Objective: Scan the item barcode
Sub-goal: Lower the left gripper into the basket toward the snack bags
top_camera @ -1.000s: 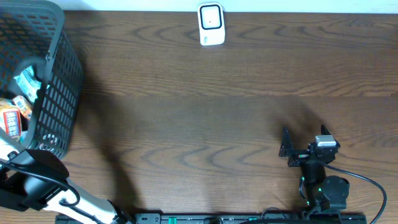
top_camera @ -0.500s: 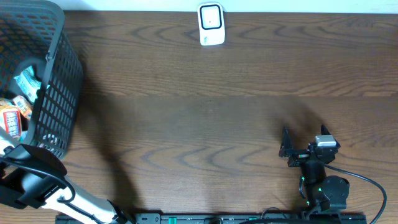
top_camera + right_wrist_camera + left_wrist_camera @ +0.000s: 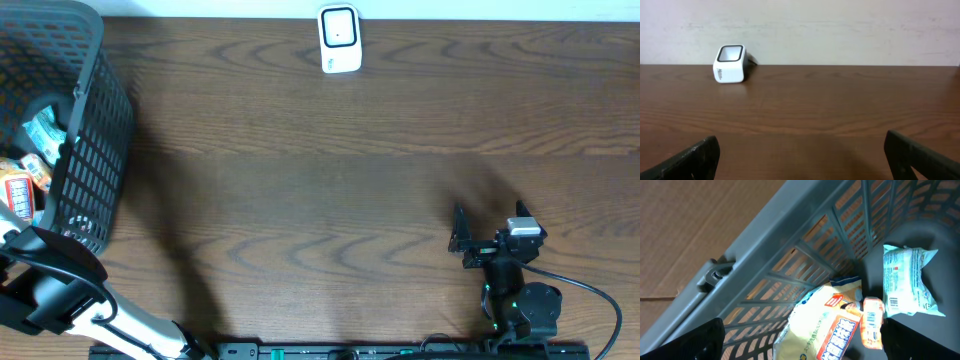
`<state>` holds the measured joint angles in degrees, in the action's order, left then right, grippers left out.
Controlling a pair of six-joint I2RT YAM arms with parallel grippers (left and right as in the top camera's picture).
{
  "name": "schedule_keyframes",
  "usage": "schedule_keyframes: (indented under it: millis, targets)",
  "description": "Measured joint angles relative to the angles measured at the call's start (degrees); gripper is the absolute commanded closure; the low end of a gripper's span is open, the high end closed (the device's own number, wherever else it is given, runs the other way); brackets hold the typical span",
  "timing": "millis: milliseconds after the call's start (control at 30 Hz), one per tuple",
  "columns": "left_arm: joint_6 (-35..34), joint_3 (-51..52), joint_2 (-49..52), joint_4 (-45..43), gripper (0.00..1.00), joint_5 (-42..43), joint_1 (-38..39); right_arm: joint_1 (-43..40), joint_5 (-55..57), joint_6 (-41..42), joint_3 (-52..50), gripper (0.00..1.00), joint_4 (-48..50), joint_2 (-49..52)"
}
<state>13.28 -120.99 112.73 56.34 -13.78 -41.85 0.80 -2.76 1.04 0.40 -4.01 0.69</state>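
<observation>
My left claw [image 3: 810, 342] hangs wide over the basket [image 3: 95, 150], poised for a pick: a yellow packet [image 3: 825, 327] and a pale blue packet [image 3: 907, 282] lie inside it. Well right of the basket, the scanner [image 3: 340, 40] stands on the desk [image 3: 300, 200]; my right claw [image 3: 800, 157] waits wide, empty.

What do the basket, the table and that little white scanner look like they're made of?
Basket: dark grey moulded plastic, matte, judging by its slotted lattice walls.
Table: dark brown wood or a wood-look laminate; the grain pattern shows, with a slight sheen.
Scanner: apparently a smooth white plastic casing, with a pale, dark-rimmed window on its face.
</observation>
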Motion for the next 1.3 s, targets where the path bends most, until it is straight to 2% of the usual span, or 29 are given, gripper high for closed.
schedule_keyframes:
  millis: [533,833,1067,1300]
  targets:
    - [0.0,0.0,0.4,-2.7,0.02,0.2,0.0,0.0,0.0,0.0,0.0,0.01,0.0,0.0]
    - [0.0,1.1,4.0,1.1,0.02,1.4,0.0,0.0,0.0,0.0,0.0,0.01,0.0,0.0]
    - [0.1,1.5,4.3,4.6,0.09,2.3,0.0,0.0,0.0,0.0,0.0,0.01,0.0,0.0]
    - [0.1,4.0,4.3,5.7,0.09,3.6,0.0,0.0,0.0,0.0,0.0,0.01,0.0,0.0]
